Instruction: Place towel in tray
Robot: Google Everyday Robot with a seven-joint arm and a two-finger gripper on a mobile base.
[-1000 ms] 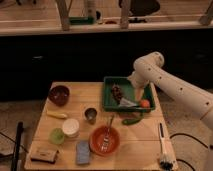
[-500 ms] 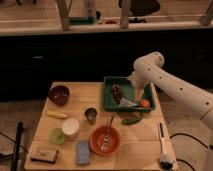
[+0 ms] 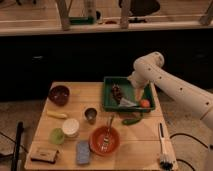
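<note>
An orange bowl (image 3: 96, 143) sits just beside a blue sponge (image 3: 83, 152).

Your wooden worktop (image 3: 142, 137) carries a green tray (image 3: 107, 97) at its far right, and the gripper (image 3: 136, 97) hangs over the tray's right half. On the left sit a dark red bowl (image 3: 59, 94), a yellow piece (image 3: 57, 114), a white tub (image 3: 70, 127) and a green cup (image 3: 57, 135). A metal cup (image 3: 90, 115) stands mid-worktop. Toward the front edge are an orange bowl (image 3: 105, 140), a blue sponge (image 3: 83, 152) and a brown block (image 3: 44, 155). A green vegetable (image 3: 131, 120) lies just before the tray, and a brush (image 3: 163, 147) lies along the right edge.
</note>
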